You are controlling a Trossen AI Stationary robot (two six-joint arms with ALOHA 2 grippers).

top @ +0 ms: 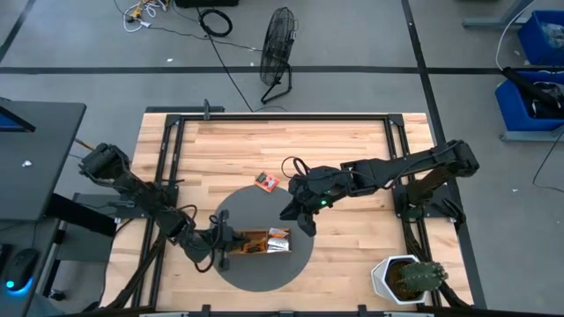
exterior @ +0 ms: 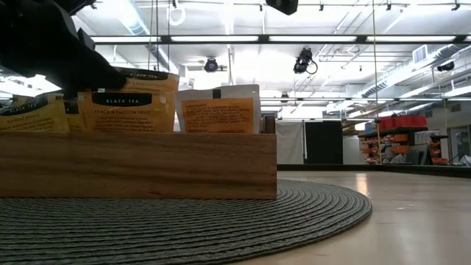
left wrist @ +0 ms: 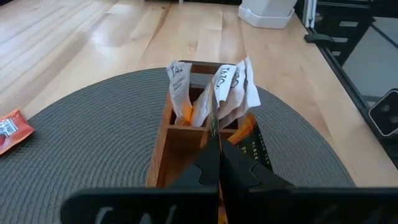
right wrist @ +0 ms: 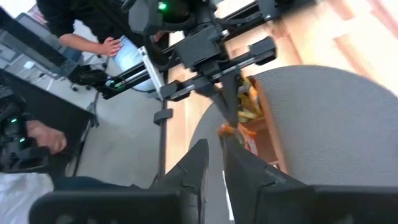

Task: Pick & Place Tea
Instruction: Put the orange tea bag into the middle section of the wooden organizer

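Wooden table (top: 352,255), grey mat (top: 264,273), potted cactus (top: 407,278), floor fan (top: 278,53)

Both grippers crowd the tray (top: 256,241); cactus and red sachet elsewhere

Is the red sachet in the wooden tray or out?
Out: the red sachet lies at the mat's edge, partly on it, apart from the wooden tray.

Left gripper (left wrist: 214,163) shut; right gripper (right wrist: 214,163) seemingly narrow.
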